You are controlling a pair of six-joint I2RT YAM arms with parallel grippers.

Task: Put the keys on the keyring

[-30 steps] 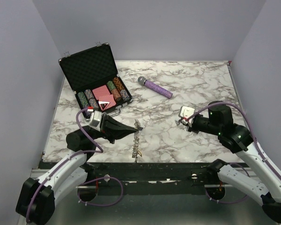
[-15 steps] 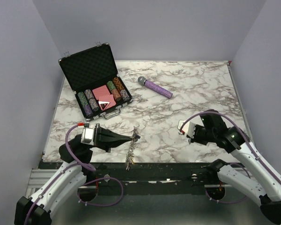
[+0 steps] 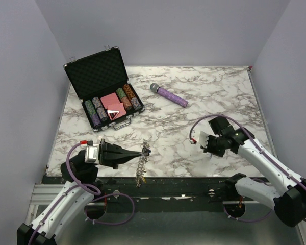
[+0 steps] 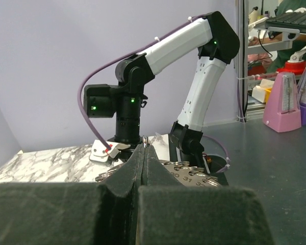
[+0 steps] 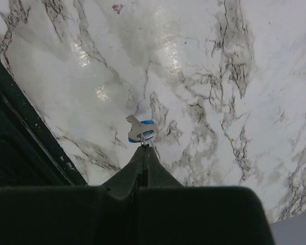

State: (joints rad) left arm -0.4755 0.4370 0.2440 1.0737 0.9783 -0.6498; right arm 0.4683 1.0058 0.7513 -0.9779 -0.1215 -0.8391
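Left gripper (image 3: 144, 151) is clenched tight on the keyring (image 3: 141, 164), fingertips pinching its thin metal edge. The ring hangs edge-on below the tips, right over the near edge of the marble table (image 3: 219, 92), a few keys dangling at its low end. From the left wrist view, beaded silvery links show just behind the closed fingers. Over on the right, the right gripper (image 5: 143, 147) is pinched shut on a single key (image 5: 142, 130), a small metal one with a blue cap, held above the marble. The two grippers sit apart. At the back, the open poker chip case (image 3: 99, 87) and the purple microphone (image 3: 169, 95) lie untouched.
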